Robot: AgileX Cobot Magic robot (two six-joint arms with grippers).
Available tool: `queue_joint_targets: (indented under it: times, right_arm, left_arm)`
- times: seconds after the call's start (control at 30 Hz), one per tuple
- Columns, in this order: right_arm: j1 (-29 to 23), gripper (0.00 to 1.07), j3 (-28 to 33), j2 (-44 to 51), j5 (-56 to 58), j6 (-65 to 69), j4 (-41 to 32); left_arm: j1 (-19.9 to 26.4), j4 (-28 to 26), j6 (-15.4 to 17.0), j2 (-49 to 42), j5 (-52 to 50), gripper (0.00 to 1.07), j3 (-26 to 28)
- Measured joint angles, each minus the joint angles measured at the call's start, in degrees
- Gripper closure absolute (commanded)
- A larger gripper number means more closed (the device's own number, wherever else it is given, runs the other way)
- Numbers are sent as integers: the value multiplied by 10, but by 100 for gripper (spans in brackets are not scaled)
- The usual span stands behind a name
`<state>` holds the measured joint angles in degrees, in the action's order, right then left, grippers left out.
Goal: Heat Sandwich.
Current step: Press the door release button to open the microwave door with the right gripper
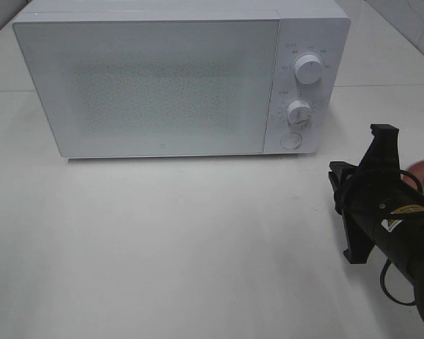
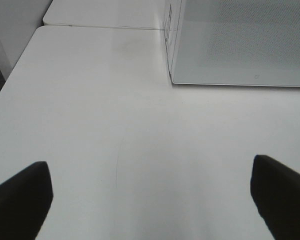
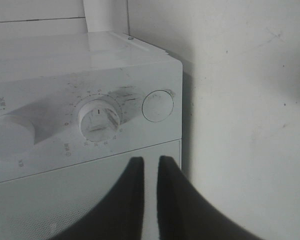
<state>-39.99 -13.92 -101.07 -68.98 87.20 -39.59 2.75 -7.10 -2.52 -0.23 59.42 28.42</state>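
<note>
Right hand [image 3: 150, 162] is pinched nearly closed and empty, facing the round white push-button [image 3: 157, 106] on the boxy white microwave [image 1: 162, 78]; left hand [image 2: 150, 190] gapes wide, empty. Sandwich isn't in view. An off-centre poke could twist the white timer knob [image 3: 99, 119] instead.

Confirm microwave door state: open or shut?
Shut. In the exterior view the microwave door lies flush with the control panel, with no gap and no interior showing.

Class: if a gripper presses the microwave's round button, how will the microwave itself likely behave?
The microwave looks wide, boxy and low, so it probably won't tip. Its base sits flat on the smooth white table, so it might slide slightly backward.
</note>
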Motion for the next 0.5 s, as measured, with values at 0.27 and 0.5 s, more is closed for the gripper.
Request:
queue_joint_targets:
  times: [0.27, 0.5]
  right_arm:
    - [0, 106, 0, 0, 0, 0, 1]
    - [0, 106, -5, -13, 1, -1, 2]
  left_arm:
    - [0, 0, 0, 0, 0, 5, 0]
    - [0, 0, 0, 0, 0, 5, 0]
